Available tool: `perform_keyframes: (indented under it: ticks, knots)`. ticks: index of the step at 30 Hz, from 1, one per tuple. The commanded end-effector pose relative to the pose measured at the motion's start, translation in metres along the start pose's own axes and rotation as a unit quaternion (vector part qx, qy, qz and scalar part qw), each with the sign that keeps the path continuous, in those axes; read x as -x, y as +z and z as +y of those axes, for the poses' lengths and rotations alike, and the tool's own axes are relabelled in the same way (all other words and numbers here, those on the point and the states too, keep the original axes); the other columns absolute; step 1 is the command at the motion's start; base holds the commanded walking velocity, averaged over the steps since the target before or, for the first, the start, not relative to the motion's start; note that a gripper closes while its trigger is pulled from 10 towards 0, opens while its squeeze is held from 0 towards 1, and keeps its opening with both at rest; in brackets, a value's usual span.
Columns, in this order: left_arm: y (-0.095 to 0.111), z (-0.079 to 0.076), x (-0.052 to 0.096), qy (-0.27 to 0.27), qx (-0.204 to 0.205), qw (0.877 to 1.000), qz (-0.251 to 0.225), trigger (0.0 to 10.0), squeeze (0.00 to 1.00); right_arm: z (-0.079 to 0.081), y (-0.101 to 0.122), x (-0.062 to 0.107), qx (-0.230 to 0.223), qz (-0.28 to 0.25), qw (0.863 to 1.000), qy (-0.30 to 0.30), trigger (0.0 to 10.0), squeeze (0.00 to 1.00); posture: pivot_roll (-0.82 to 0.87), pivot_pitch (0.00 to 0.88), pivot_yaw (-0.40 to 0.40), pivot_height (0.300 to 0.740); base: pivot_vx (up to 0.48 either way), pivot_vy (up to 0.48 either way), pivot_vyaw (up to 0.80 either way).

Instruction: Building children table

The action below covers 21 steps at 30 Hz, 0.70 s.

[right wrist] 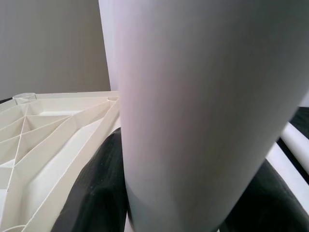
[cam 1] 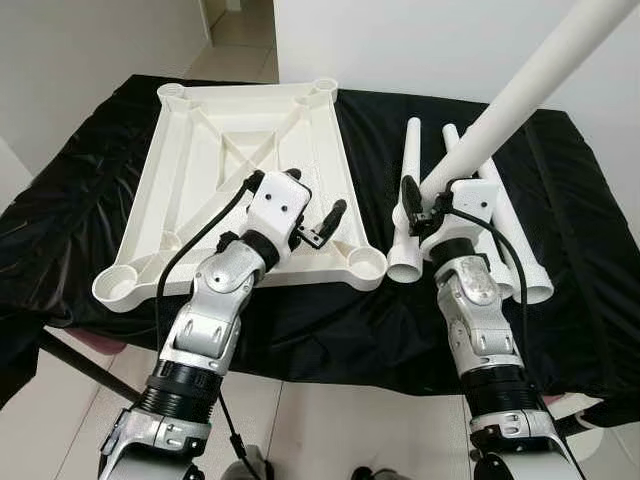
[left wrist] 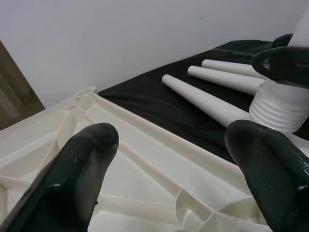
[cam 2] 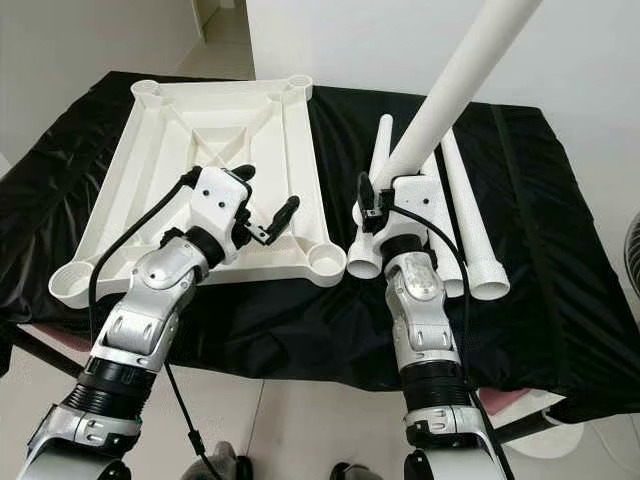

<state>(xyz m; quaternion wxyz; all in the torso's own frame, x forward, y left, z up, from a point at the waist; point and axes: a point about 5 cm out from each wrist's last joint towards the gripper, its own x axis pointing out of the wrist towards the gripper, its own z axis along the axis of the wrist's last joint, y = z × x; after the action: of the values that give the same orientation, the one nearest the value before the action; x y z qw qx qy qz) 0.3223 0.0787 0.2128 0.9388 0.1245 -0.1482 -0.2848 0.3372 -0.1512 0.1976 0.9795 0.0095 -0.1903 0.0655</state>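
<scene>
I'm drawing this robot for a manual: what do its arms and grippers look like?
Both arms are jointed silver metal segments with black ribbed collars near the base. Each wrist carries a white boxy housing, and a thin black cable loops along each forearm. The left gripper and right gripper each have two long, rounded, glossy black fingers.

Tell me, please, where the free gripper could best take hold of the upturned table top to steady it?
Probably the near rim of the table top, reached from the robot's side: the left gripper already hovers above that edge with jaws open, and the rim is a thin upright wall.
</scene>
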Motion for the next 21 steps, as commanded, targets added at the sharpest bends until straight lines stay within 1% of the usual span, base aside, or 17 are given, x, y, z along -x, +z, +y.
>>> perform_keyframes:
  ticks: [1,21]
  knots:
    - [0.0037,0.0020,0.0001,0.003,-0.007,1.000,-0.003,10.0,0.00,0.0006,0.0020,0.0012,-0.007,-0.007,1.000,-0.001,10.0,0.00,0.19,0.125,0.060,0.740,0.000,0.000,0.00]
    - [0.0049,0.0055,0.0011,0.011,-0.009,1.000,-0.002,10.0,0.00,0.0033,0.0037,-0.0011,-0.008,-0.010,1.000,0.006,10.0,0.00,0.19,0.113,0.053,0.740,0.000,0.000,0.00]
